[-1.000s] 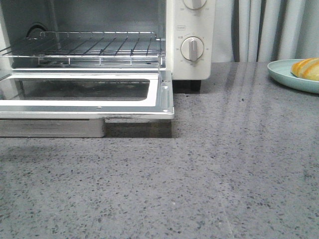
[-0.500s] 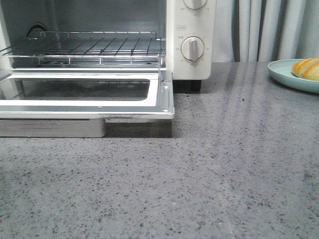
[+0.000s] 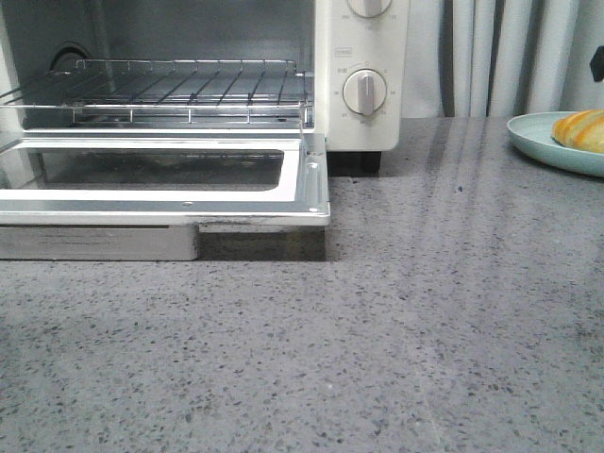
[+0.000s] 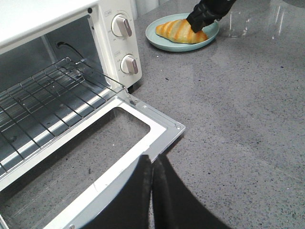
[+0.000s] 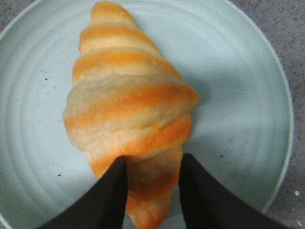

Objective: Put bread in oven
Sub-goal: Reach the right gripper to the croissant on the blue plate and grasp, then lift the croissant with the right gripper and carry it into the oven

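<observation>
The bread, a striped golden croissant roll, lies on a pale green plate; both also show at the front view's right edge, bread. My right gripper is open, with its fingers on either side of the roll's narrow end, close against it. In the left wrist view it shows as a dark shape down on the bread. The cream oven stands at the back left, door folded down flat, wire rack bare. My left gripper is shut and empty, above the door's front corner.
The oven's round dials face forward on its right panel. A silver tray edge sticks out under the open door. Grey curtains hang behind the speckled grey counter.
A dark bit of my right arm has come into the front view at its upper right edge, above the plate. The bread, the plate and the oven have not moved.
</observation>
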Controlling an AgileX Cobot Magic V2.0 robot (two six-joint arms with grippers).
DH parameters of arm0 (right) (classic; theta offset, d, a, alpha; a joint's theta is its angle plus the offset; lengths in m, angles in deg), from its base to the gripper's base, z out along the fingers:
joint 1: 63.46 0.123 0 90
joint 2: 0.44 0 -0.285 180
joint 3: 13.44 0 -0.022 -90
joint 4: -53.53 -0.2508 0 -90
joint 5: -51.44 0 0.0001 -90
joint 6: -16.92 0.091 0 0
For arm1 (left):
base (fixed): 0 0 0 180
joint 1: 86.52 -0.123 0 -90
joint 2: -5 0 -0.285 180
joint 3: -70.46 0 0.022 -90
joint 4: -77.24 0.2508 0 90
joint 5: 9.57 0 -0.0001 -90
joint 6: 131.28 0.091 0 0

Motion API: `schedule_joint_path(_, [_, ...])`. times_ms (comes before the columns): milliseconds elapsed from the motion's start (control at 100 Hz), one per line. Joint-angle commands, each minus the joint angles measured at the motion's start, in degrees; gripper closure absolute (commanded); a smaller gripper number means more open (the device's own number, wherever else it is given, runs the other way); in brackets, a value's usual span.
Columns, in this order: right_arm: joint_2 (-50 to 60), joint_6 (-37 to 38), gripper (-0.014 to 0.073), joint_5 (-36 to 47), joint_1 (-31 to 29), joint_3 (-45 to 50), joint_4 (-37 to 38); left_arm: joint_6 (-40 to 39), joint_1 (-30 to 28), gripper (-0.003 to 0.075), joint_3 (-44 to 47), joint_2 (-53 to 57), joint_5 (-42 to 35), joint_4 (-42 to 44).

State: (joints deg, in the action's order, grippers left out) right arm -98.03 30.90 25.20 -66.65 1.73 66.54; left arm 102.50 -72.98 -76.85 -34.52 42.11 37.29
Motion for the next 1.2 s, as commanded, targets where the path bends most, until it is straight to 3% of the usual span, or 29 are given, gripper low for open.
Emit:
schedule_joint_path(0, [0.7,0.0,0.0356,3.8,-0.5,-2.1,1.1,-0.7,0.1,0.0742,-1.6,-0.2,-2.7,-2.4])
schedule_joint_path(210, [-2.3,0.0,0.0351,5.3,-0.5,-2.1,1.2,-1.1,0.1,0.0742,-1.6,-0.2,-2.7,-2.4])
schedule_joint_path(390, [-3.7,0.0,0.0284,5.4,-0.5,-2.1,0.3,-2.3,0.1,0.0742,-1.6,-0.2,-2.7,-2.4])
schedule_joint_path(560, [-4.6,0.0,0.0293,3.6,-0.5,-2.1,-0.9,-2.4,0.1,0.0742,-1.6,-0.2,-2.6,-2.4])
schedule_joint_path(630, [-5.0,0.0,0.0375,1.9,-0.5,-2.1,-1.8,-2.4,0.1,0.0742,-1.6,-0.2,-2.6,-2.4])
schedule_joint_path(740, [-5.1,0.0,0.0674,-0.3,-0.5,-2.1,-2.2,-2.4,0.1,0.0742,-1.6,-0.2,-2.6,-2.4])
schedule_joint_path(930, [-1.4,0.0,0.0662,1.3,-0.5,-2.1,-2.7,-2.4,0.1,0.0742,-1.6,-0.2,-2.6,-2.4])
schedule_joint_path(1190, [14.8,0.0,0.0662,8.7,0.3,-4.0,-2.7,-2.4,0.1,0.0742,-1.6,-0.2,-2.9,-2.4])
